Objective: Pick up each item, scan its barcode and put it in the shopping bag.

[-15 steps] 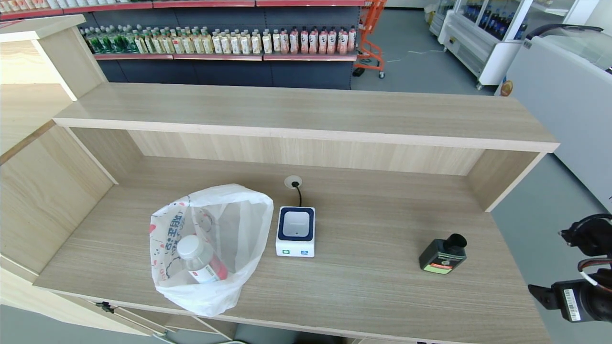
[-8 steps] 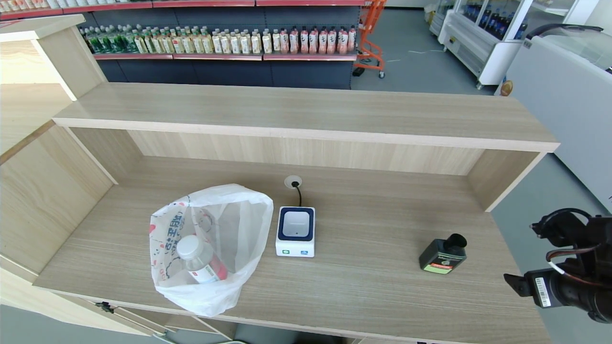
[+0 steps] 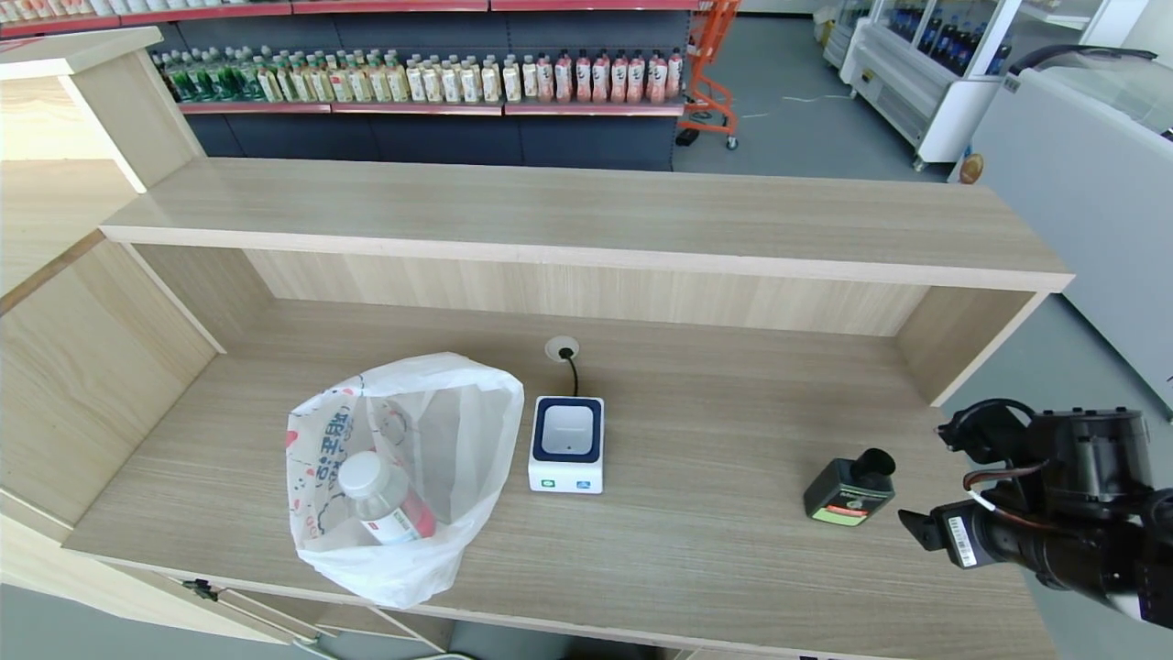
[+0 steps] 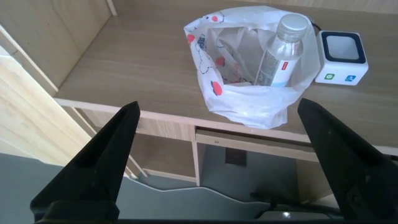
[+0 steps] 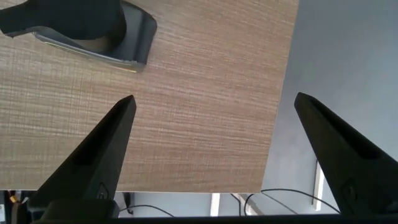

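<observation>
Closing in on dark bottle (image 3: 848, 490), right end effector (image 5: 214, 98) spread.

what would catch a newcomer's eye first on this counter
The white shopping bag on the counter's left, with a clear bottle in it, draws the eye first. Beside it sits the white scanner, and far to the right a dark bottle rests near the open right gripper.

The right arm (image 3: 1054, 536) is swinging in from the right edge of the head view, and reaching farther over the right end of the worktop (image 3: 696, 550) with each picture. It is carrying the right gripper (image 5: 214, 98) closer to the dark bottle (image 3: 848, 490). A second ago only its front end was showing; now it is near the bottle, not touching.
</observation>
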